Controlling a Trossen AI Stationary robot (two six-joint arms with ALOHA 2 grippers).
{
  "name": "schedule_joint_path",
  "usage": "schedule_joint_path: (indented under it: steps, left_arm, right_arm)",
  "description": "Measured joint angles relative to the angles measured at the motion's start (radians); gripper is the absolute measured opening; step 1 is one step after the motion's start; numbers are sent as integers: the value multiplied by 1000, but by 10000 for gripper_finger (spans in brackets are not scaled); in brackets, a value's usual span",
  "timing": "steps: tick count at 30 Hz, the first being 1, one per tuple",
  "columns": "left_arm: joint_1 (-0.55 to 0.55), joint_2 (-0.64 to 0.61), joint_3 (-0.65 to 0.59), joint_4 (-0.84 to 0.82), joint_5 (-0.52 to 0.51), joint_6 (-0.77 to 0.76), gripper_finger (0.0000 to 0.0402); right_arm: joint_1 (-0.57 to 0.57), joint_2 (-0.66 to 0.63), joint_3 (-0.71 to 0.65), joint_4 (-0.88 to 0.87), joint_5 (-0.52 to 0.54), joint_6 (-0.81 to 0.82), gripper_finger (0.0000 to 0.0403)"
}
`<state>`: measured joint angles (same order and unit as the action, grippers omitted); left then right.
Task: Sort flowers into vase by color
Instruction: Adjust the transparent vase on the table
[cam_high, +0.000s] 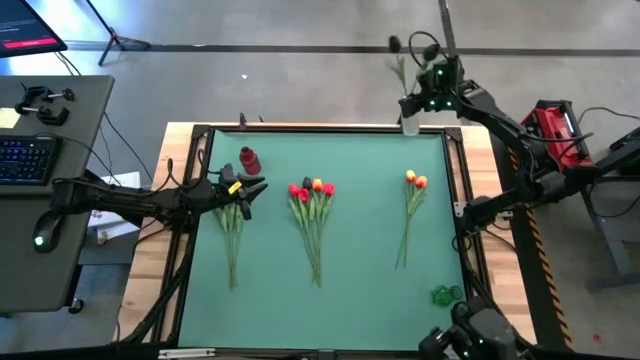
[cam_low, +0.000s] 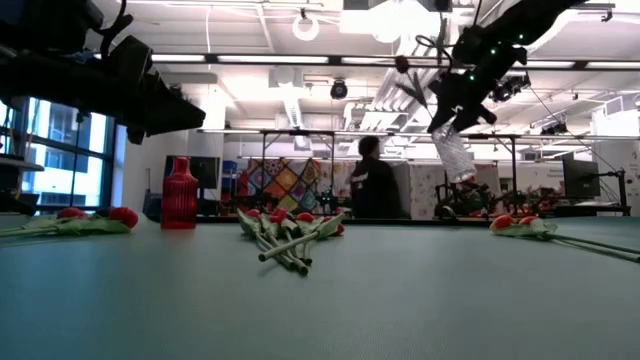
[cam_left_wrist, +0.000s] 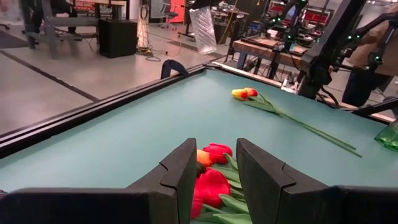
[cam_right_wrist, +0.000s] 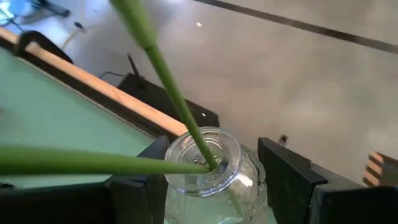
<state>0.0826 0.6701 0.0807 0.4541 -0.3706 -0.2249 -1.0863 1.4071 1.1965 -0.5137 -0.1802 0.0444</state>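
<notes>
Robotics lab or workshop, bare concrete floor (cam_high: 300, 90), exposed ceiling ducts (cam_low: 300, 95), equipment-laden workbenches (cam_left_wrist: 273, 43), computer desk (cam_high: 50, 180)

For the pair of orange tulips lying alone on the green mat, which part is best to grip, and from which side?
Grip the orange tulip pair on the thin stems, probably just below the heads, coming straight down from above. They lie flat, stems together, with bare mat on both sides for the fingers. The heads look soft and bulky.

three flower bunches (cam_high: 313, 205) on mat (cam_high: 360, 290), vase (cam_high: 249, 160) behind left bunch
</notes>
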Motion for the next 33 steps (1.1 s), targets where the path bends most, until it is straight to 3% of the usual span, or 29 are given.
schedule_joint_path:
  steps: [10,20,28,33]
  left_arm:
    - [0,0,0,-18,7,-1,104]
    - [0,0,0,-32,8,-18,104]
    - [0,0,0,-73,8,-37,104]
    - [0,0,-1,-73,8,-37,104]
  right_arm:
    - [-36,0,0,-63,-106,7,185]
    - [-37,0,0,268,-392,107,185]
    - [-30,0,0,487,-461,106,185]
    - [4,0,0,553,-415,-19,185]
